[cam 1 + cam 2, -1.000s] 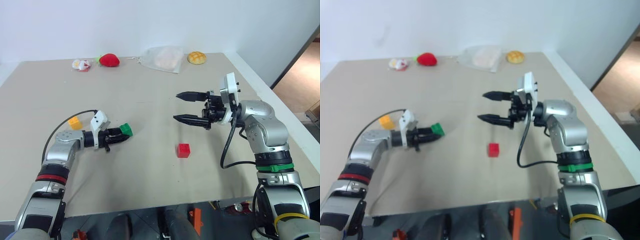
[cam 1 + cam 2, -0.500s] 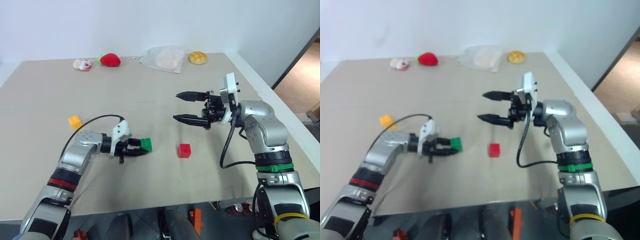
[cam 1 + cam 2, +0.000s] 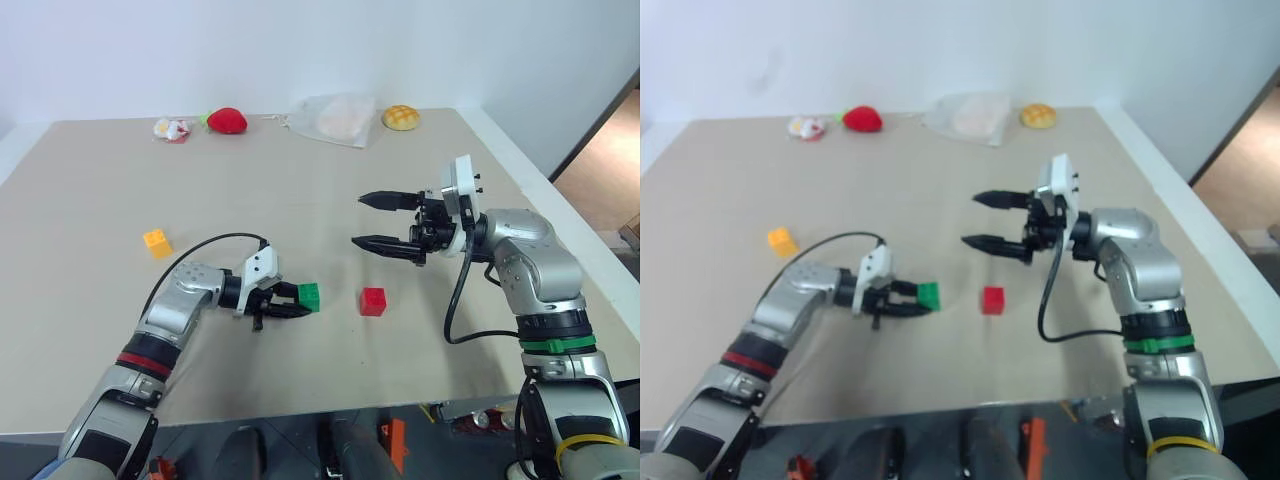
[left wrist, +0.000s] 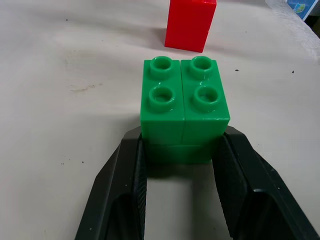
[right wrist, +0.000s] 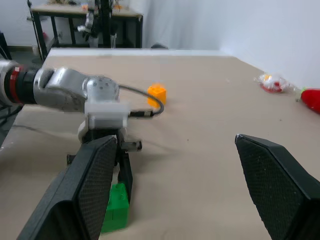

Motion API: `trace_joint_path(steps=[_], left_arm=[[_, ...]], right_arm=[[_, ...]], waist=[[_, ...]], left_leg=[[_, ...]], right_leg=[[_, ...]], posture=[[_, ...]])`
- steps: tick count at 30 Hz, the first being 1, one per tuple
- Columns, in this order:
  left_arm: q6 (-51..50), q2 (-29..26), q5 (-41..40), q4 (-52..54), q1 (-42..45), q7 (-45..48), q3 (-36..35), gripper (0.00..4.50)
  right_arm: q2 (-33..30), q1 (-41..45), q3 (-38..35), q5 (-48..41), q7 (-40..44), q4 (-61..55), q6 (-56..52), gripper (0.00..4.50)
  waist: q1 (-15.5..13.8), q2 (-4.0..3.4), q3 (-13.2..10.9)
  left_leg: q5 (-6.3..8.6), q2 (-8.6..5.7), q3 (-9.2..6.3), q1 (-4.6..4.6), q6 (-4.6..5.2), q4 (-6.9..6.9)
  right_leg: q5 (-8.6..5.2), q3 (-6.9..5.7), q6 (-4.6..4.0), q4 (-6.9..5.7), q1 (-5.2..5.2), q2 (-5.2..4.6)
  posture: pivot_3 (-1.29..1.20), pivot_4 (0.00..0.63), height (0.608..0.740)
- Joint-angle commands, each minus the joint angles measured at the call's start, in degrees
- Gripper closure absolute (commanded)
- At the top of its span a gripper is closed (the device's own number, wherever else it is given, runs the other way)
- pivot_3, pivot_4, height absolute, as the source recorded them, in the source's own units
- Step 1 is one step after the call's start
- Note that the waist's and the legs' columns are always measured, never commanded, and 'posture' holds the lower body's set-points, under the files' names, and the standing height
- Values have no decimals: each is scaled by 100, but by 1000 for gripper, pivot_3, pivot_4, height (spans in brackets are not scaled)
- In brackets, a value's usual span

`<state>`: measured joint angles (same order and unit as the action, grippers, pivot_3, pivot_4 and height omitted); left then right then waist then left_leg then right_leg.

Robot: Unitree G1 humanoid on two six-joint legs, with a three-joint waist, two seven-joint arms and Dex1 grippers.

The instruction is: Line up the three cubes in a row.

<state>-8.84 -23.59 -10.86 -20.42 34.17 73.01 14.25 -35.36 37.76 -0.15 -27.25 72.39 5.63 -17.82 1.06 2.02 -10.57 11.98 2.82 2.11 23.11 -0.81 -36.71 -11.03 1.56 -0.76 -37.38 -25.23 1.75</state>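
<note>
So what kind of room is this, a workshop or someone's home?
Most likely a lab or test room, not a home: a plain beige table against a bare white wall, toy props like the plush strawberry and building cubes, and an equipment stand in the background.

No readable text, labels or numbers anywhere.

Bright, even light — soft shadows, sharp

The two head views look forward and down over the beige table (image 3: 300, 200), sharing nearly the same scene. The left wrist view sits very close behind the green cube (image 4: 184, 107), the red cube (image 4: 190, 25) at its 12 o'clock. The right wrist view looks level across the table toward the left gripper (image 5: 117, 172).
</note>
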Motion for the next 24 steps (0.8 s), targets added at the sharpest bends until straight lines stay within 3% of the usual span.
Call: trace_joint_path(steps=[1, 10, 24], left_arm=[[132, 47, 117, -103, 94, -38, 71, 3214], [288, 176, 170, -233, 144, -15, 77, 3214], [233, 314, 147, -119, 187, 162, 134, 3214]], right_arm=[[-438, -393, -7, 223, 276, -204, 238, 567], [-1008, -972, -246, 221, 392, -377, 258, 567], [-898, -991, -165, 193, 150, -463, 201, 567]], waist=[[6, -2, 1], [28, -8, 4], [25, -8, 4]], left_leg=[[0, -4, 6, 0, 0, 0], [-16, -24, 12, -4, 25, -9], [-18, -36, 16, 1, 29, -7]], right_leg=[[3, 9, 6, 0, -2, -3], [12, 51, 42, 1, 3, -2], [17, 81, 51, 2, 3, -2]], posture=[[0, 150, 740], [0, 150, 740], [0, 150, 740]])
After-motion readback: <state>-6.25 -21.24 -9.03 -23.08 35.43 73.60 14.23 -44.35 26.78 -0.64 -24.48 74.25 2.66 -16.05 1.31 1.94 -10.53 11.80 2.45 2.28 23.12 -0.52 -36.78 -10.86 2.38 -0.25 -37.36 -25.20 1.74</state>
